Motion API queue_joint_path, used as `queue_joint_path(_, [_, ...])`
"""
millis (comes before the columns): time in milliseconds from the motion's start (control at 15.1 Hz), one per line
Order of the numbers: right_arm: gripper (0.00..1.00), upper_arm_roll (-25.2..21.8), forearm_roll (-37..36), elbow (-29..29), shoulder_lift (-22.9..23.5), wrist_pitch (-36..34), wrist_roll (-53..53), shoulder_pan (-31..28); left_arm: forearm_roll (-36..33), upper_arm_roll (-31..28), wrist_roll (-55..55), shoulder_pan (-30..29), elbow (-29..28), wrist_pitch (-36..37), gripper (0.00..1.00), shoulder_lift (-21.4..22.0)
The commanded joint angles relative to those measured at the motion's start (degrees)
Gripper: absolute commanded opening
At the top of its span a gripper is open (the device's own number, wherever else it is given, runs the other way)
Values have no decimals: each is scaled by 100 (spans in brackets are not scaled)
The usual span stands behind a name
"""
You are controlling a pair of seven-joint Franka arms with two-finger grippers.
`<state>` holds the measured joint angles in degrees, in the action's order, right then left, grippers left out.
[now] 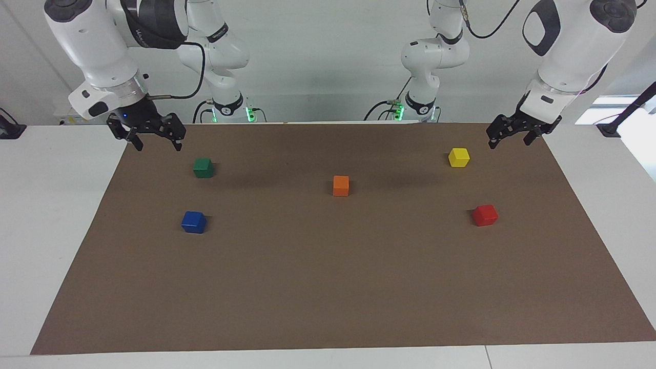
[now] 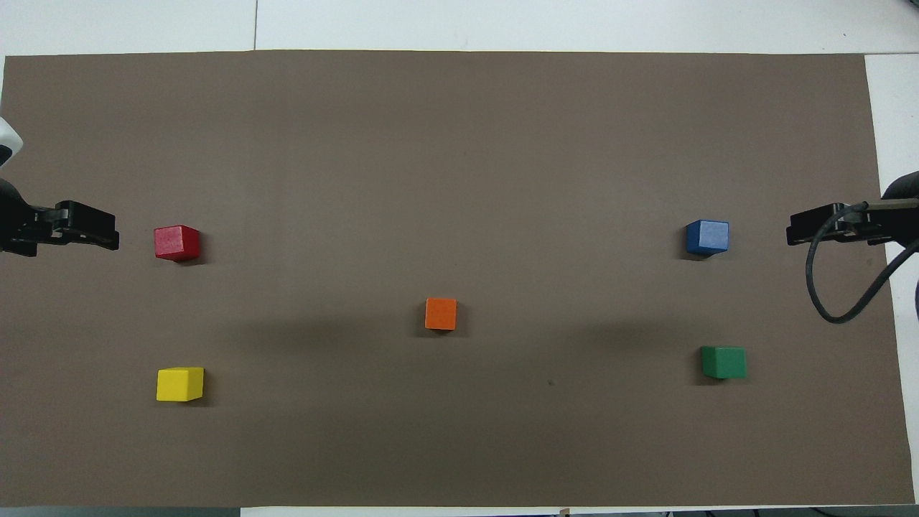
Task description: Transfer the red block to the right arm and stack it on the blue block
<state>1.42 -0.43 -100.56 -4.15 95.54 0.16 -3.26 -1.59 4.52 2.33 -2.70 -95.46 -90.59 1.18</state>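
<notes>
The white tabletop (image 1: 51, 215) fills both views and carries a large brown mat (image 1: 328, 287) that covers nearly all of the working area. At the top of the facing view stand the two white arms: the right arm (image 1: 97, 56) at the upper left of that frame, with its black cable looping at the wrist, and the left arm (image 1: 569, 51) at the upper right. The right gripper (image 1: 156, 143) hangs over the upper left corner of the mat, released and empty, and the left gripper (image 1: 507, 141) hangs over the upper right corner, likewise released and holding nothing. Five small cubes sit well apart on the mat. The red block (image 1: 485, 214) lies at the right of the facing frame, below the yellow block (image 1: 458, 157), and the left gripper is plainly the closer one, poised above and slightly right of it in that frame. In the overhead view the red block (image 2: 176, 242) sits just to the right of the left gripper (image 2: 100, 235), on the same line across the frame. The blue block (image 1: 193, 222) lies at the left of the facing frame, below the green block (image 1: 203, 167), under the right arm's reach. The orange block (image 1: 341, 185) rests near mid-frame. Nothing is picked up yet; the pick looks to fall to the left gripper.
</notes>
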Motion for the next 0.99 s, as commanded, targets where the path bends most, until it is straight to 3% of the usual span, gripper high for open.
queue_joint_path(0, [100, 25, -45, -60, -77, 9, -130, -69, -34, 5, -57, -37, 37, 33, 100, -4])
queue_joint_path(265, [100, 25, -45, -60, -77, 0, -148, -70, -25, -4, 57, -64, -16, 24, 100, 5])
queue_joint_path(463, [100, 25, -45, -60, -77, -9, -174, -78, -16, -57, 364, -73, -384, -20, 100, 232])
queue_joint_path(661, [100, 25, -45, -60, -77, -9, -183, -87, -16, -83, 260, -64, -806, -677, 100, 321])
queue_joint_path(926, [100, 25, -2, -51, -77, 0, -192, -87, -34, -110, -320, -73, -1001, -837, 100, 32])
